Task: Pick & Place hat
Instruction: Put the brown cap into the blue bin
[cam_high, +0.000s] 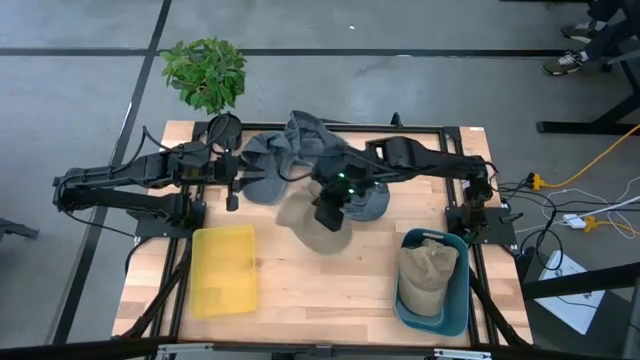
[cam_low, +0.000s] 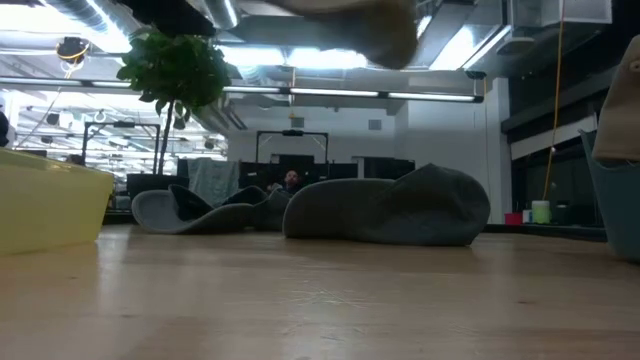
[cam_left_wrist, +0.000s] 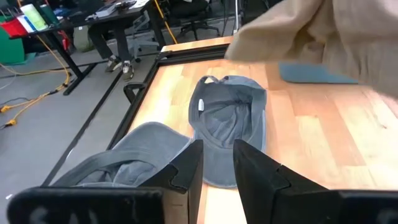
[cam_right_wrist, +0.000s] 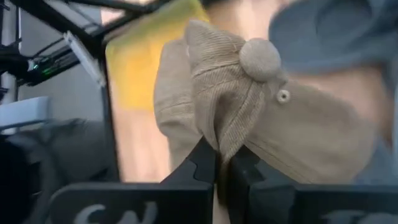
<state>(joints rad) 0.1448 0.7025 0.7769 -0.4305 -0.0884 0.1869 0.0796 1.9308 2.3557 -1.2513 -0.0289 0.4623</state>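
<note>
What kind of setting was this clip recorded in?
Probably a robotics lab or open-plan workshop: the wooden table sits on bare concrete floor, exposed ceiling ducts and strip lights show in the low view, and cables trail beside the rig.

We see a leafy green plant standing on the grey floor just beyond the far edge of the wooden desk. To the right of the desk, yellow and white cables trail across the floor, and a person's shoe shows near the corner.
</note>
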